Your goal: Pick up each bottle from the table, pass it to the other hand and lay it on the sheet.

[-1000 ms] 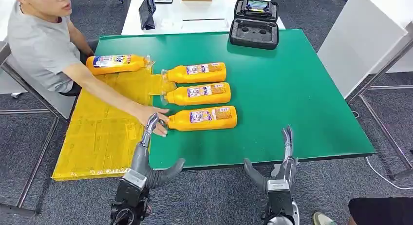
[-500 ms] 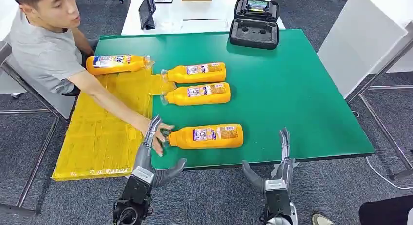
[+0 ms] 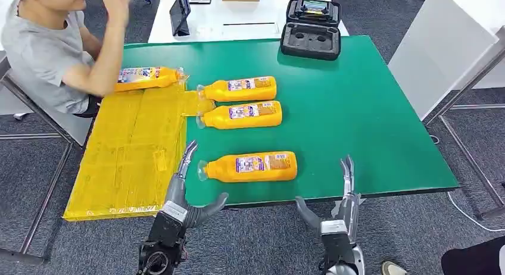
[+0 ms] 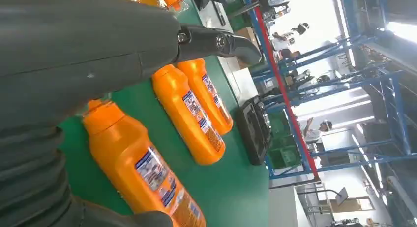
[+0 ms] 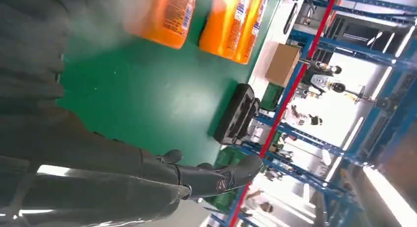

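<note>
Fingers (image 3: 186, 158) of the left hand (image 3: 181, 191) stretch forward with the thumb spread to the side, holding nothing, their tips just beside the cap end of the nearest orange bottle (image 3: 249, 166). Those of the right hand (image 3: 339, 200) are likewise extended and apart, empty, at the near edge of the green table (image 3: 357, 108), with the bottle well off to their left. That bottle lies on its side on the bare green surface, cap toward the yellow sheet (image 3: 128, 150). Two more orange bottles (image 3: 241, 115) lie side by side farther back, caps at the sheet's edge, and a fourth bottle (image 3: 149, 78) rests at the sheet's far end. A person in a grey shirt (image 3: 41, 55) sits at the table's left, one hand raised. A black open case (image 3: 311, 28) sits at the far edge.
</note>
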